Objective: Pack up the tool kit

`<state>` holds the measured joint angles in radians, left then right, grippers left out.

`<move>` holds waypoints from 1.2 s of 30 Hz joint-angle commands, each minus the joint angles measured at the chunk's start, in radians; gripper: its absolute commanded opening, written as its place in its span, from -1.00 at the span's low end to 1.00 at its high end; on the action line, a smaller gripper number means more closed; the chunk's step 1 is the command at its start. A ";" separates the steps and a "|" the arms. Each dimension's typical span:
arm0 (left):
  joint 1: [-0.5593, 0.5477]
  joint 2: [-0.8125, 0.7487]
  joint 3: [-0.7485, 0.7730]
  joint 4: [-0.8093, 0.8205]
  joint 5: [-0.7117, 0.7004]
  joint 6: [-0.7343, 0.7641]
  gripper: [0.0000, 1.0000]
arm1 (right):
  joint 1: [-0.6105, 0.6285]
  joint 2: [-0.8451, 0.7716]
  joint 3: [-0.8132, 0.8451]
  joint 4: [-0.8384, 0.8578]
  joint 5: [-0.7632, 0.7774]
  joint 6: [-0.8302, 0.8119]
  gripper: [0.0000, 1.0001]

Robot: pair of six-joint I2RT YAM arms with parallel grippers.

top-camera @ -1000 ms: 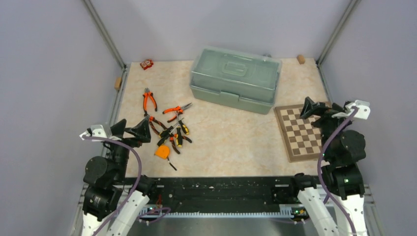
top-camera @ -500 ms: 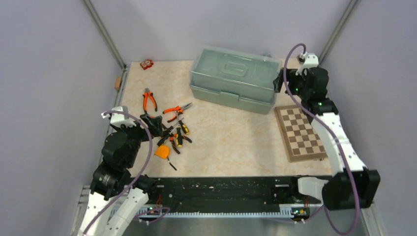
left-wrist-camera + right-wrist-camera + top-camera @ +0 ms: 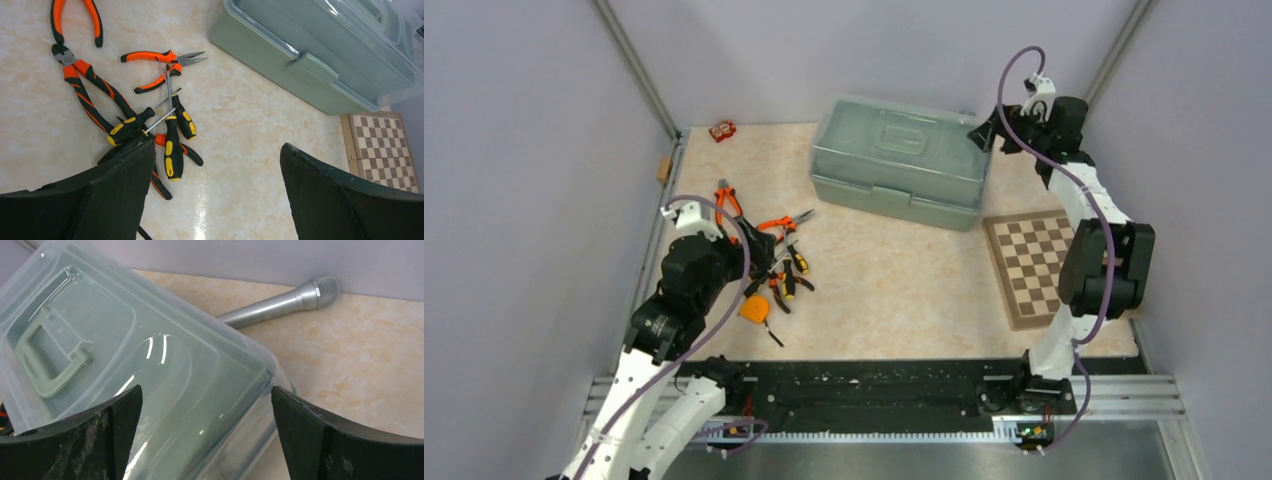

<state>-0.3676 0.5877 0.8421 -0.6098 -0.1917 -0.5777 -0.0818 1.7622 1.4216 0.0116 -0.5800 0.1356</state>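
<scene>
Left fingers [image 3: 115,195]: spread wide, nothing between them. They hang over the heap of loose tools on the left side of the worktop [image 3: 894,285].

Heap: black-yellow screwdrivers [image 3: 172,150] crossed over one another, orange-handled needle-nose pliers [image 3: 165,62] just beyond, and a second pair of orange pliers [image 3: 728,203] further out. The small orange tape measure [image 3: 755,309] lies at the near edge of the heap.

Right fingers [image 3: 320,440]: also spread wide, grasping nothing, hanging over the right end of the toolbox [image 3: 902,165]. I cannot tell whether they touch it.

Toolbox: far middle of the worktop, translucent lid [image 3: 150,365] down, its near left corner close to the needle-nose pliers.

Behind the box lies a grey metal cylinder [image 3: 280,300]. The chessboard [image 3: 1039,265] lies at right.
</scene>
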 commanded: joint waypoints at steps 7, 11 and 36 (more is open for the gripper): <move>-0.002 0.035 0.011 0.019 0.074 -0.128 0.97 | -0.038 0.170 0.179 0.158 -0.296 -0.029 0.97; -0.002 0.037 0.010 0.020 0.079 -0.140 0.97 | -0.052 0.219 0.274 0.152 -0.337 -0.027 0.97; -0.001 0.169 0.029 0.129 0.143 -0.051 0.97 | -0.028 -0.003 -0.094 0.116 -0.492 0.028 0.97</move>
<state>-0.3676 0.7506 0.8448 -0.5564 -0.0689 -0.6727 -0.1360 1.8477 1.4063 0.2527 -1.0035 0.1566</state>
